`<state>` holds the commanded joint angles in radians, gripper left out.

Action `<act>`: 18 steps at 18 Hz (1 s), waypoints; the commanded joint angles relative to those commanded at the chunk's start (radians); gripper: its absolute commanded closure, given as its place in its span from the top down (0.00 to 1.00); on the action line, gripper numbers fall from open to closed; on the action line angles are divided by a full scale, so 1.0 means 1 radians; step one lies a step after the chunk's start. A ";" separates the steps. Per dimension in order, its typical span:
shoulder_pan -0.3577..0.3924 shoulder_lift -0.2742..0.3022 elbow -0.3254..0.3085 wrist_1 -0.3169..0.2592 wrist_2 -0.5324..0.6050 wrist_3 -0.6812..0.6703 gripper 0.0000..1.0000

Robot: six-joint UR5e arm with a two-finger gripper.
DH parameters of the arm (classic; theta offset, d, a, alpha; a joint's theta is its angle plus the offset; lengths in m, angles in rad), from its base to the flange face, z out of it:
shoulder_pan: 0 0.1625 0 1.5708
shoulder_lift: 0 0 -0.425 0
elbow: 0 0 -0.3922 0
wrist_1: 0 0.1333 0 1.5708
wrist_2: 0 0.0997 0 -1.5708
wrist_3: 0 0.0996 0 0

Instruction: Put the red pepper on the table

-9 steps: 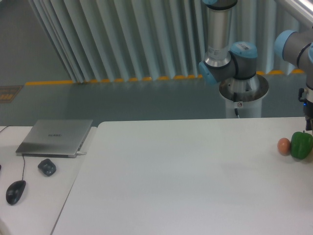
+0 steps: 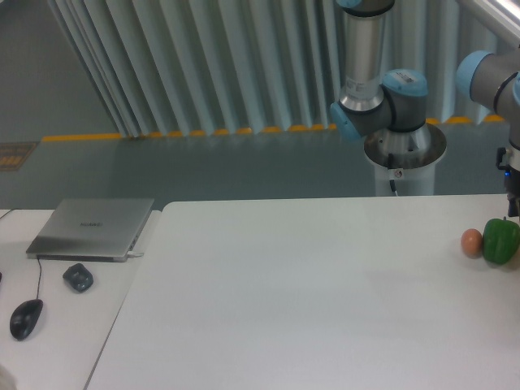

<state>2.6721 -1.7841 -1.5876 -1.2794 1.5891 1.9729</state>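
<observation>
Though cut off by the right frame edge, shows as a dark stub above green pepper (image 2: 501, 240): gripper (image 2: 512, 203). Cannot tell how far apart the jaws stand, nor whether anything is held between them. Cannot tell either whether touching the green pepper or clear of it.

Cannot make out red pepper anywhere; cannot say where it is.

Sitting on table (image 2: 309, 301) at far right: green pepper, partly cropped by the edge, with egg (image 2: 471, 242) right beside it on the left, touching or nearly so.

Behind the table, rising out of the top of the frame: arm (image 2: 382, 97), grey with blue joints.

On desk (image 2: 57, 341) at left, well apart from the peppers: closed laptop (image 2: 91, 227), corded mouse (image 2: 26, 317), and between them a small dark thing (image 2: 78, 277), too blurred to name.
</observation>
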 joint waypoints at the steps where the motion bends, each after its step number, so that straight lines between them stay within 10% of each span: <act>1: 0.009 0.000 -0.003 0.009 0.014 -0.031 1.00; 18: 0.319 0.003 -0.023 0.014 -0.103 -0.385 1.00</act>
<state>2.9913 -1.7809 -1.6107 -1.2655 1.4864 1.5880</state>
